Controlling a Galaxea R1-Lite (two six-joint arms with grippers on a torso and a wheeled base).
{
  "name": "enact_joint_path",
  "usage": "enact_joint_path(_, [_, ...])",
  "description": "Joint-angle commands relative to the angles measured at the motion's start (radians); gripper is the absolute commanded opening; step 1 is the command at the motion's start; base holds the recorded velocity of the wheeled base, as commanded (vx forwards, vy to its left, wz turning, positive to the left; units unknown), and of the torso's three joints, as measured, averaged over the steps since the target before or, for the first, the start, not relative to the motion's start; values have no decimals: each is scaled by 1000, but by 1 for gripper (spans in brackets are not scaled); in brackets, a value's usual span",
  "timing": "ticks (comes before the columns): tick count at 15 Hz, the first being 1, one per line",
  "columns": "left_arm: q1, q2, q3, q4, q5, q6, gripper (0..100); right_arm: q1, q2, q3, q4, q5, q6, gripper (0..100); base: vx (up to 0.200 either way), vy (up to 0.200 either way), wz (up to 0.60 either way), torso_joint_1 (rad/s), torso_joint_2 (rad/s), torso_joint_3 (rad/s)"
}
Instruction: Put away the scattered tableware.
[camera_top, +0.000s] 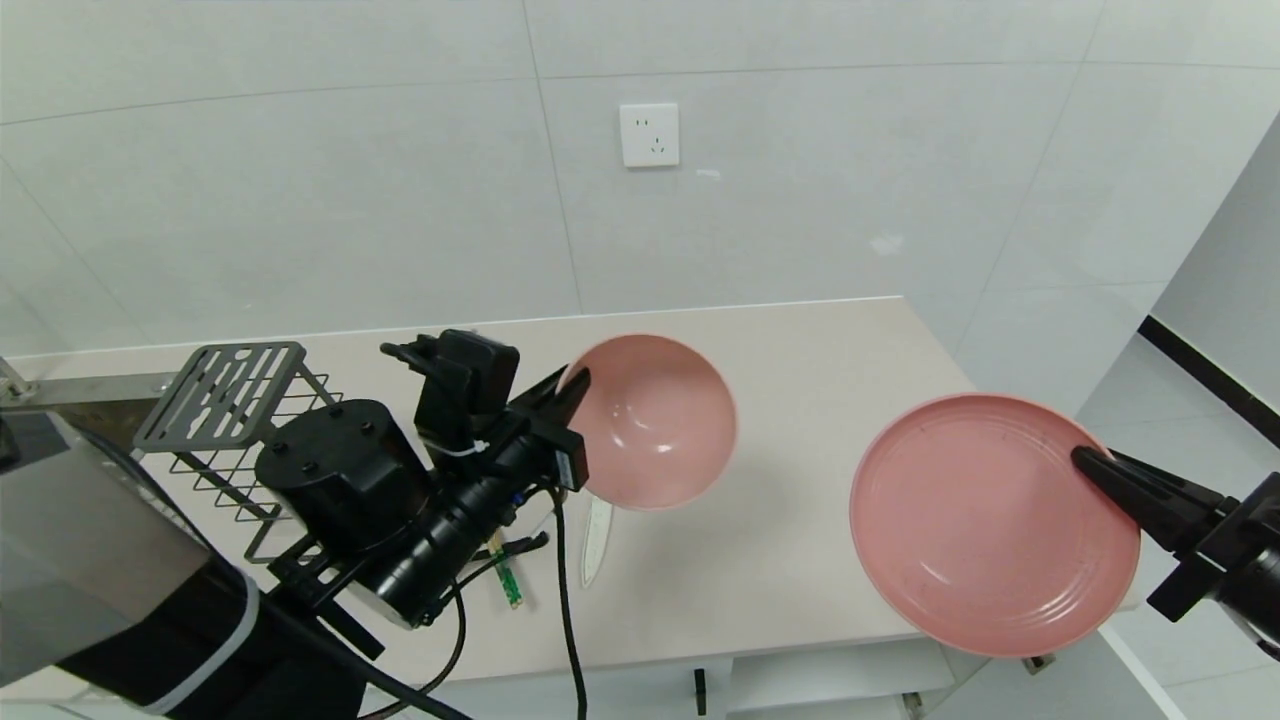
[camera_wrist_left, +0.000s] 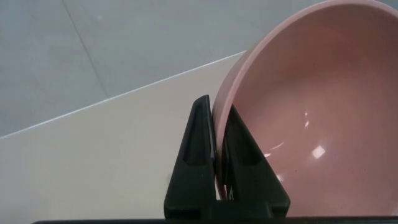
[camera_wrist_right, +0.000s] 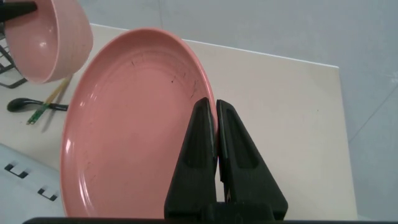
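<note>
Over the right edge of the tabletop (camera_top: 800, 360) the pink plate (camera_top: 990, 530) hangs tilted, rim pinched in the right jaws; the smaller pink bowl (camera_top: 655, 425) is held aloft near the wire rack (camera_top: 225, 385), rim pinched in the left jaws

The bowl (camera_top: 655, 420) is hiding one end of a white utensil (camera_top: 595, 545) — the left arm (camera_top: 450, 525) is covering one end of the chopsticks (camera_top: 510, 583).
</note>
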Motion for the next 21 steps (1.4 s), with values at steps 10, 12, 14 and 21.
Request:
enact_joint_path(10, [-96,-13,54,-1,1,1,0,-71,15,-1,-1,1,3,0,-80,0,0,1,0,1])
enact_joint_path(12, [-97,-18,57,-1,2,1,0,-71,13,-1,-1,1,3,0,-200,0,0,24,0,0])
enact_joint_path(14, [-97,-30,63,-1,1,1,0,-71,15,0,-1,-1,3,0,-200,0,0,-12,-5,7])
enact_joint_path(21, [-114,-134,166,-1,1,1,0,-69,18,0,-1,1,3,0,-57,0,0,-1,0,1])
